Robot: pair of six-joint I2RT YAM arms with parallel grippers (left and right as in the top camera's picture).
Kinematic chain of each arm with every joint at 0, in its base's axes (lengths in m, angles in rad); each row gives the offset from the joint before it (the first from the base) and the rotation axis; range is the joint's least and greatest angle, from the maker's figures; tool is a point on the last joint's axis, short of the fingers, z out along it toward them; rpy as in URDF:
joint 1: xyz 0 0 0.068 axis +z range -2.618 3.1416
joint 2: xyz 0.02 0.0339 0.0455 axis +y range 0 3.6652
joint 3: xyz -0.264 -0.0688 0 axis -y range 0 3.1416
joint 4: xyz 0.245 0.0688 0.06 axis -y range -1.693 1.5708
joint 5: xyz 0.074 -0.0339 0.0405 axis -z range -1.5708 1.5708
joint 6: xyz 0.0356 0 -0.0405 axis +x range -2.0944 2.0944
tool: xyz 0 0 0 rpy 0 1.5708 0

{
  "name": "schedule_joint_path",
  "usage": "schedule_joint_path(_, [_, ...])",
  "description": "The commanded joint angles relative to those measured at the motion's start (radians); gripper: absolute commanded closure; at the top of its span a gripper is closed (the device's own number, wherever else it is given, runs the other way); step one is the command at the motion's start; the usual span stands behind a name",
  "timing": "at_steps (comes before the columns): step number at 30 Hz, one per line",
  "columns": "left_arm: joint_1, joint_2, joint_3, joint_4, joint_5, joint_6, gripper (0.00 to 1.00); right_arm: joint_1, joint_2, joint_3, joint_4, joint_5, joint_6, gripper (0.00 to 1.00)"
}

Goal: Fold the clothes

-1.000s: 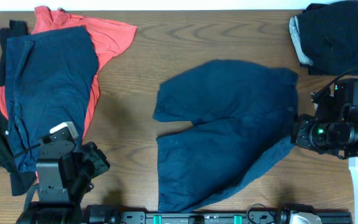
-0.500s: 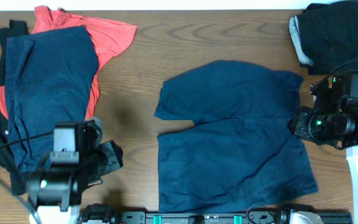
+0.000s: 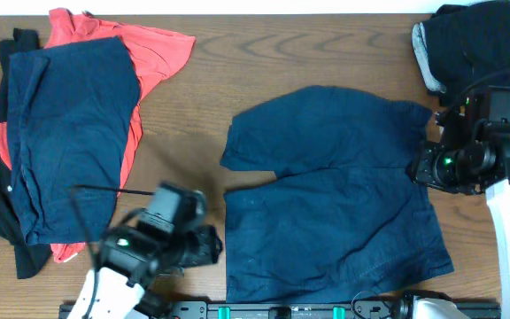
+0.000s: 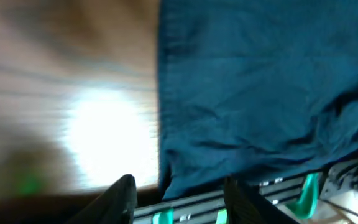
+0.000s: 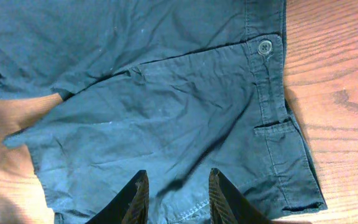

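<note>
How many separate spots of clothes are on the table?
3: a mixed pile at left, navy shorts spread mid-table, a dark stack top right. More may hide underneath.

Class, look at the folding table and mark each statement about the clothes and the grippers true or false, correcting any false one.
1. The navy shorts lie spread out in the middle of the table. True.
2. The coral-red shirt lies on top of the navy garment at the left. False: the navy garment lies over the shirt.
3. A pale button shows on the shorts' waistband. True.
4. The right gripper is shut on the black and grey pile. False: its jaws stand apart over the shorts, and the pile lies apart in the far corner.
</note>
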Motion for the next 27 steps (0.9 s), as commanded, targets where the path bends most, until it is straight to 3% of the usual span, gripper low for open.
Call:
schedule_joint_path(1, [-0.129,0.011,-0.069,0.061,-0.045,-0.159,0.51,-0.017,0.023,0.017,0.006,0.006,-0.021,0.7])
schedule_joint_path(9, [-0.365,0.114,-0.106,0.135,-0.212,-0.319,0.5,-0.017,0.044,0.017,0.024,0.006,-0.022,0.69])
schedule_joint_path(19, [-0.507,0.382,-0.106,0.179,-0.209,-0.404,0.5,-0.017,0.044,0.017,0.031,0.006,-0.022,0.7])
schedule_joint_path(27, [-0.573,0.415,-0.106,0.199,-0.167,-0.461,0.51,-0.017,0.044,0.017,0.045,0.006,-0.021,0.67])
